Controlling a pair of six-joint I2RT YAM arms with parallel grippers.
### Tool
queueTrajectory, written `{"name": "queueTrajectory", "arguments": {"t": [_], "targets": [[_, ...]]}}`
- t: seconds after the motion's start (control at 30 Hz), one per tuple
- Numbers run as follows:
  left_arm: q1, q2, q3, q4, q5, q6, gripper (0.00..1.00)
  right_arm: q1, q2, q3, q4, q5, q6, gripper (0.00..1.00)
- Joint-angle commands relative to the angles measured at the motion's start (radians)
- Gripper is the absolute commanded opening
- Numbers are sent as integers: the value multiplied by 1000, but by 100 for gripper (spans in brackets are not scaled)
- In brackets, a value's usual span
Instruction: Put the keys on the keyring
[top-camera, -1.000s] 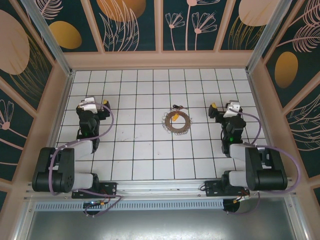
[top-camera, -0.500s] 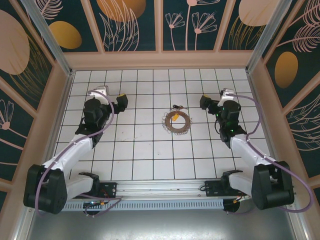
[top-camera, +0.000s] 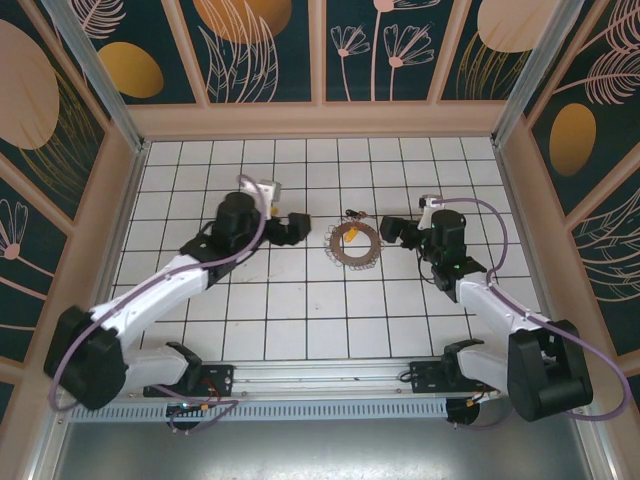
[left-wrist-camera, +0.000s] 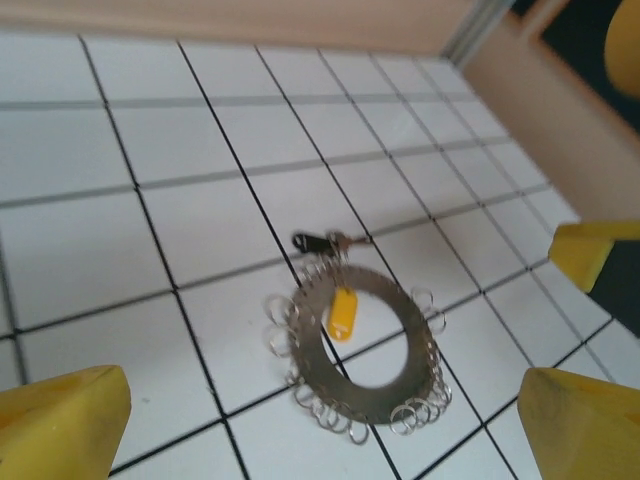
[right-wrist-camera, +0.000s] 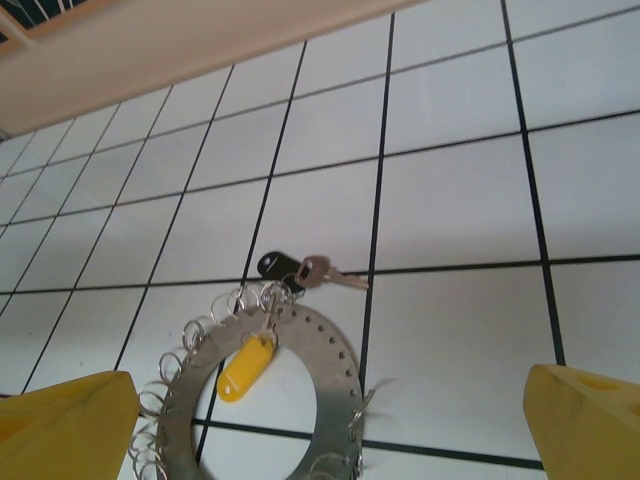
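Midway across the white tiled bench (top-camera: 250, 310) lay the keyring (top-camera: 337, 247), a flat perforated metal ring fringed all round with small wire loops, with a yellow tag (top-camera: 352, 237) lying over its far band. Touching its far rim were the keys (top-camera: 354, 212), one black-headed and one silver. They lay flat with their long axis running across the bench, the black head toward the left arm's side and the silver blade pointing toward the right arm's. The two arms faced the ring from opposite sides. The right pincer (top-camera: 393, 228) stood just beside the ring's right edge, jaws wide and holding nothing. The left pincer (top-camera: 294, 228), equally wide and empty, was near but a little further off. To my eye the right arm had the shorter reach to the keys.
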Motion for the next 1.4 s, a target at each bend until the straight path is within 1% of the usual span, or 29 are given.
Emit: {"name": "queueTrajectory", "arguments": {"t": [0.0,0.1,0.17,0.23,0.33,0.43,0.5,0.6,0.8,0.93,1.1,1.23,1.37], "targets": [[-78,138,104,-86,-82,20,99,-19,13,10,-33,-53,-2,99],[-134,265,234,-129,-126,55,94,-84,9,-6,-30,-120,19,99],[-152,352,312,-165,-131,73,86,-135,1,-21,-24,-166,34,98],[-174,450,398,-212,-154,99,78,-171,-10,-30,-26,-186,34,98],[-194,561,492,-258,-171,111,65,-196,-18,-32,-27,-186,22,98],[-215,652,581,-300,-198,127,57,-204,-13,-28,-23,-192,19,98],[-228,710,633,-334,-221,138,54,-208,-6,-24,-22,-197,18,98],[-234,768,685,-361,-237,145,51,-209,0,-17,-25,-199,12,98],[-235,858,775,-409,-265,167,48,-212,-4,-16,-22,-194,4,98],[-234,916,835,-440,-314,174,48,-214,-1,-17,-19,-193,2,98],[-235,957,879,-453,-343,172,44,-217,-4,-16,-19,-193,-1,98],[-235,985,901,-456,-337,171,43,-223,-4,-16,-17,-193,-1,98],[-235,1015,911,-462,-354,171,42,-224,-8,-14,-17,-200,3,98]]}}
